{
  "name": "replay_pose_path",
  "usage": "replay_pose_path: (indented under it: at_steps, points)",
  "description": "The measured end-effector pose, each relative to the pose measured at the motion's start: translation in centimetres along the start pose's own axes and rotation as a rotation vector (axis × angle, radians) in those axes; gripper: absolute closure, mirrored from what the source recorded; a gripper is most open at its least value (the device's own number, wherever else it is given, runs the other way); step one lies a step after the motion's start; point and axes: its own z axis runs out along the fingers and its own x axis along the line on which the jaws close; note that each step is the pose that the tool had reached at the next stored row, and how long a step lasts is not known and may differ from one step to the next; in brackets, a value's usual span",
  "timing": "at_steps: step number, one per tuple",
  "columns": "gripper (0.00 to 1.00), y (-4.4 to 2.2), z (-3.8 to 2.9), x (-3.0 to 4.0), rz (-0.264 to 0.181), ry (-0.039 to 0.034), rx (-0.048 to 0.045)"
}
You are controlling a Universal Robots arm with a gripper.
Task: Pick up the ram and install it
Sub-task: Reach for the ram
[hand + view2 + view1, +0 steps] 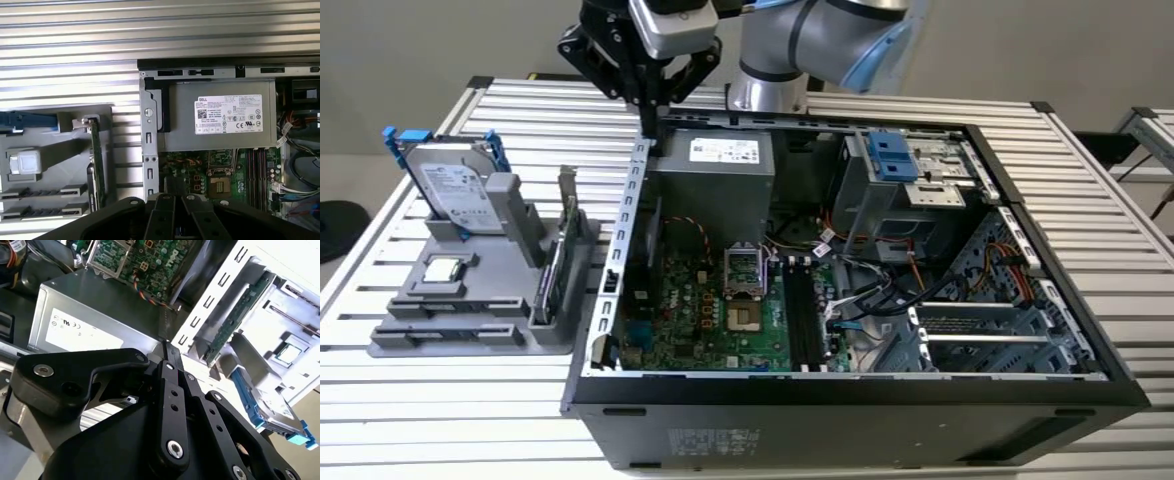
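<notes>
The grey slotted holder left of the open black computer case seems to hold the dark narrow ram stick on edge. My tool hangs closed and empty above the case's far-left corner.

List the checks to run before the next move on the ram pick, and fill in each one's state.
1. Gripper empty: ok.
2. Jaws open for a pick: not ok, they stand shut.
3. Gripper above the ram: not ok; it hangs at the wall of the case, by the power supply.
4. The ram free to grasp: ok, on edge in the grey fixture, nothing touching it.
5. Memory slots empty: ok, as far as shows.
</notes>
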Motion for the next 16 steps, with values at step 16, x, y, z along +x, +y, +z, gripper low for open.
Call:
replay_pose_path:
  at_steps: [16]
  points:
    - [1.00, -0.17, -0.05, 2.44, 0.000, 0.0000, 0.0000]
